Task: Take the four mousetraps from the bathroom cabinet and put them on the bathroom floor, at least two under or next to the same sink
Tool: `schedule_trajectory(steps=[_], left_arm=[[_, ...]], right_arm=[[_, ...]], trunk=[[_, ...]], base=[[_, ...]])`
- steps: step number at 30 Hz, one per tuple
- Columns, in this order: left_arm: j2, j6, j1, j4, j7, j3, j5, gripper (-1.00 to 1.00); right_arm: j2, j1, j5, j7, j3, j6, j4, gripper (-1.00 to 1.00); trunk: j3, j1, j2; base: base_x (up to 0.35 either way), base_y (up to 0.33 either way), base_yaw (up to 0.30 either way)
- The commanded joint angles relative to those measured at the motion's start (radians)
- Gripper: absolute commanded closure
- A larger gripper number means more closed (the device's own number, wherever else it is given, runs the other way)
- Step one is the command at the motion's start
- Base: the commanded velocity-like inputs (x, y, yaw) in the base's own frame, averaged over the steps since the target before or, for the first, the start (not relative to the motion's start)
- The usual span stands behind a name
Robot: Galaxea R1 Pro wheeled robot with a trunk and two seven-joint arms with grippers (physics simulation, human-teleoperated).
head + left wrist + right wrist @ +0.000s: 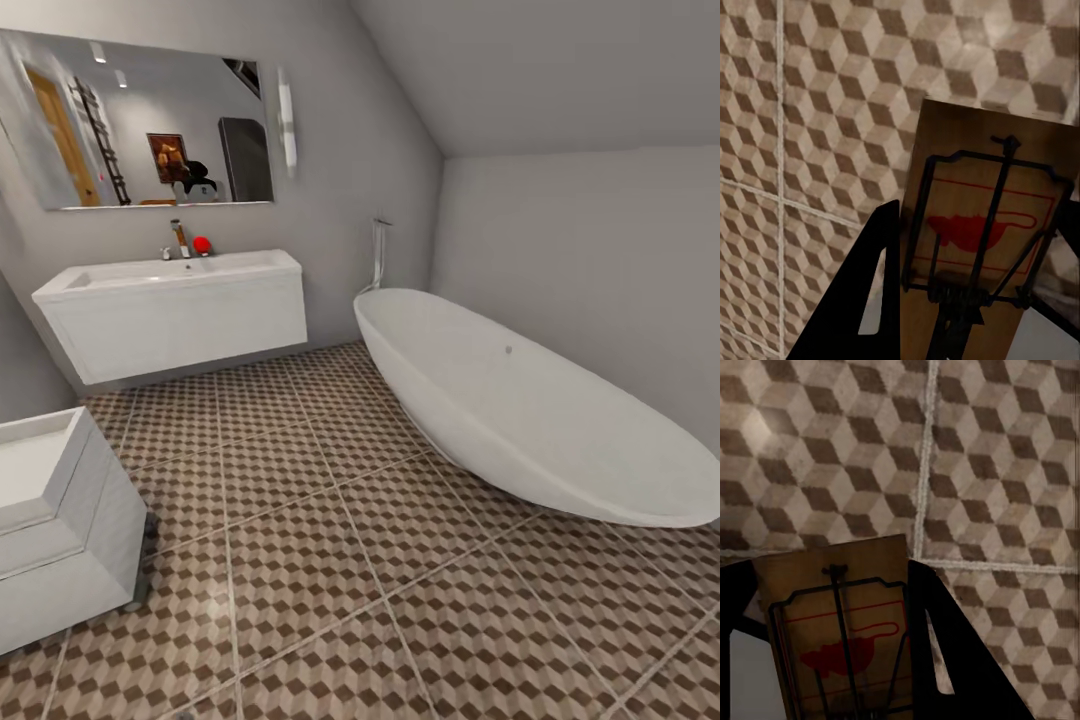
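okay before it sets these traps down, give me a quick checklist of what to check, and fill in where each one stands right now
1. Left gripper has a mousetrap between its fingers: ok.
2. Right gripper has a second trap: ok.
3. Patterned floor lies below both traps: ok.
4. Sink in sight, ahead on the left: ok.
5. Traps already beside or under the sink: not ok, both are in the air.
6. Other two traps placed: cannot tell.
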Motion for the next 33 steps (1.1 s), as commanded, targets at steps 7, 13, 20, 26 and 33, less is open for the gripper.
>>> schedule_trajectory(steps=[7,13,20,26,33], left_arm=[[0.0,0.008,-0.001,0.0,0.007,-0.008,0.0,1.0],[0.0,0.008,-0.001,0.0,0.007,-0.008,0.0,1.0],[0.0,0.008,-0.001,0.0,0.007,-0.008,0.0,1.0],[0.0,0.008,-0.001,0.0,0.007,-0.008,0.0,1.0],[0.0,0.008,-0.001,0.0,0.007,-0.008,0.0,1.0]], right_arm=[[0.0,0.0,-0.012,-0.001,0.008,-0.003,0.001,1.0],[0.0,0.0,-0.01,-0.001,0.008,-0.003,0.001,1.0],[-0.001,0.0,-0.011,-0.001,0.008,-0.003,0.001,1.0],[-0.001,0.0,-0.012,-0.001,0.008,-0.003,0.001,1.0],[-0.001,0.0,-0.012,-0.001,0.008,-0.003,0.001,1.0]], trunk=[[-0.001,0.0,0.0],[-0.001,0.0,0.0],[-0.001,0.0,0.0],[-0.001,0.0,0.0],[-0.001,0.0,0.0]], base=[[0.29,0.0,0.0],[0.29,0.0,0.0],[0.289,0.0,0.0],[0.285,0.0,0.0],[0.276,0.0,0.0]])
